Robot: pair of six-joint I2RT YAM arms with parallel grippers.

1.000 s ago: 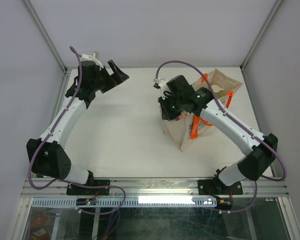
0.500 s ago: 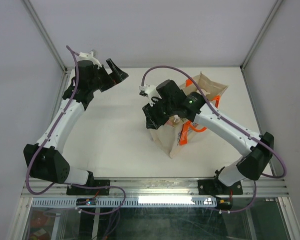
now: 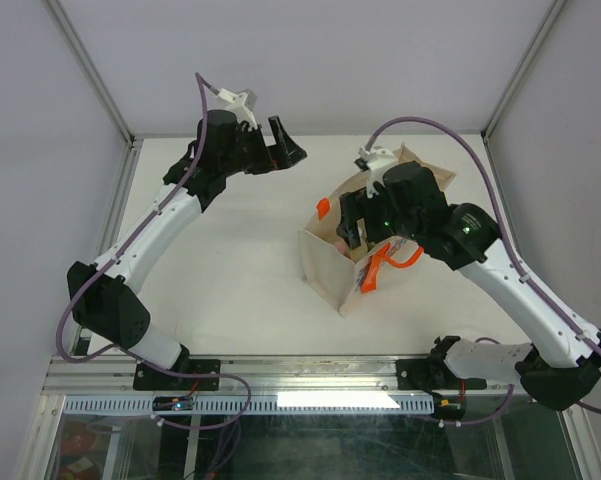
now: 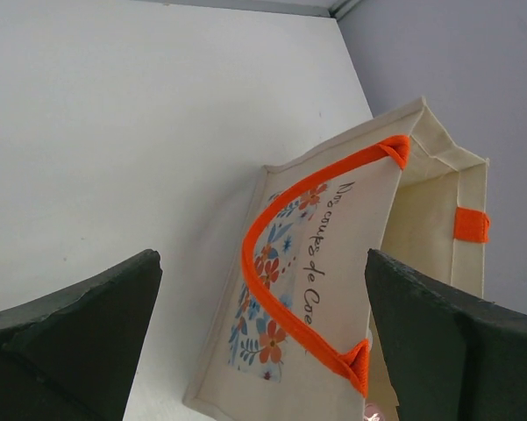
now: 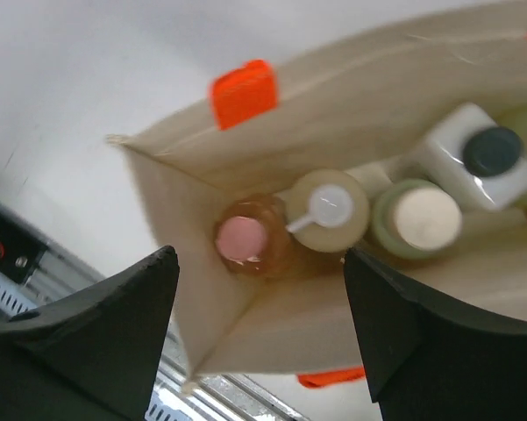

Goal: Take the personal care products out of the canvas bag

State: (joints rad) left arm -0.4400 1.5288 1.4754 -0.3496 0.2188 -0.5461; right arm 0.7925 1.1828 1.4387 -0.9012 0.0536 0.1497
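Observation:
The canvas bag stands upright right of the table's centre, its orange handles hanging down its sides. My right gripper hovers open just above the bag's mouth with nothing between its fingers. Below it, inside the bag, stand the personal care products: a pink-capped orange bottle, a beige pump bottle, a pale green bottle with a cream cap and a white square bottle with a dark cap. My left gripper hangs open in the air behind and left of the bag.
White table surface lies left of the bag. A metal rail runs along the near edge between the arm bases. Grey walls and slanted frame posts close in the sides and back.
The right gripper, shut at the bag's edge earlier, slid the bag left, then opened and now hovers over its mouth. The left arm has swung right toward the bag, still open.

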